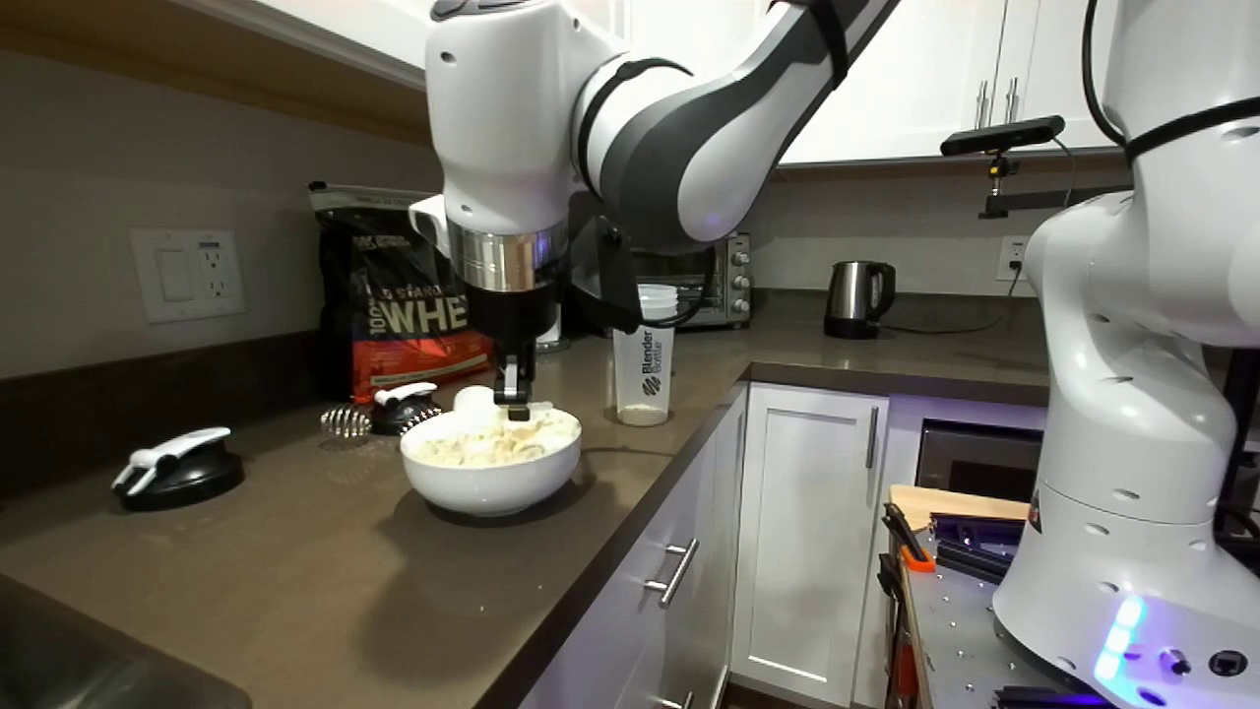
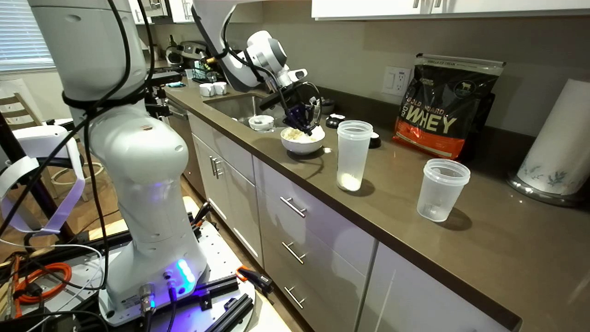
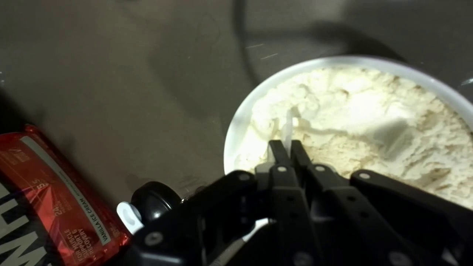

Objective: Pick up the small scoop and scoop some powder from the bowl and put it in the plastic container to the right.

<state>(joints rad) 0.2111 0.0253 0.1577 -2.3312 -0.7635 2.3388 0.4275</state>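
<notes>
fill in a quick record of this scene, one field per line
gripper: shut on the scoop by its handle, over the white bowl
scoop load: cannot tell
bowl contents: cream-white powder
destination: tall Blender Bottle shaker cup, a little pale powder at its bottom
black shaker lids: white flip caps, on the countertop
also on countertop: shorter clear plastic cup, vanilla ice cream whey bag, paper-towel roll, electric kettle

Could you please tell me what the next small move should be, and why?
I would probably lower the black two-fingered hand slightly to press the small whitish plastic scoop into the pale cream powder, since the hand is shut on the scoop's handle over the wide round white bowl; any load in it is hidden.
</notes>
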